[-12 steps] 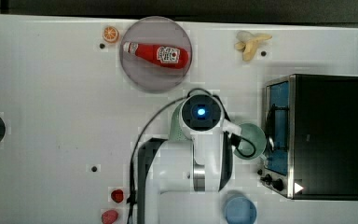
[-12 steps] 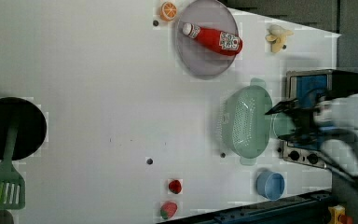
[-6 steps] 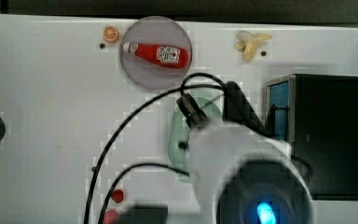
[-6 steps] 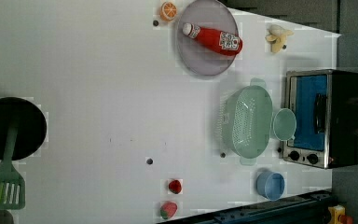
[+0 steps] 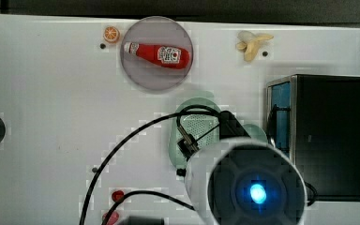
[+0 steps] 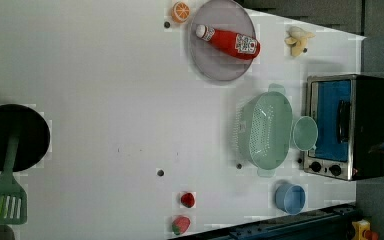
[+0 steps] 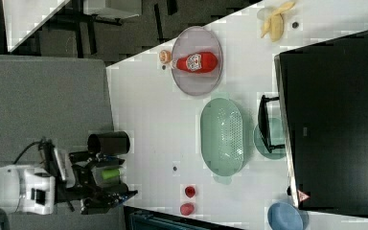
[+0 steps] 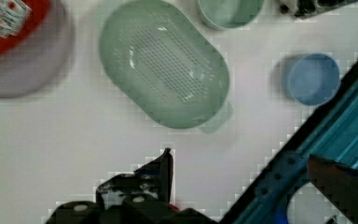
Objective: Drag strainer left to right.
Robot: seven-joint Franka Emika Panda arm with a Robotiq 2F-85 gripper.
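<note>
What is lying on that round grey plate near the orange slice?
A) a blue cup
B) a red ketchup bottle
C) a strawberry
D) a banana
B: in the left view a red ketchup bottle lies on its side on the grey plate, while the banana and the blue cup sit elsewhere on the table.

The strainer (image 7: 222,136) is seen lying flat on the white table (image 7: 148,115), just beside the black toaster oven (image 7: 333,120). A grey plate (image 7: 197,76) bearing a ketchup bottle (image 7: 195,62) is set near the strainer's far end, and two red strawberries (image 7: 189,200) near its other end.
</note>
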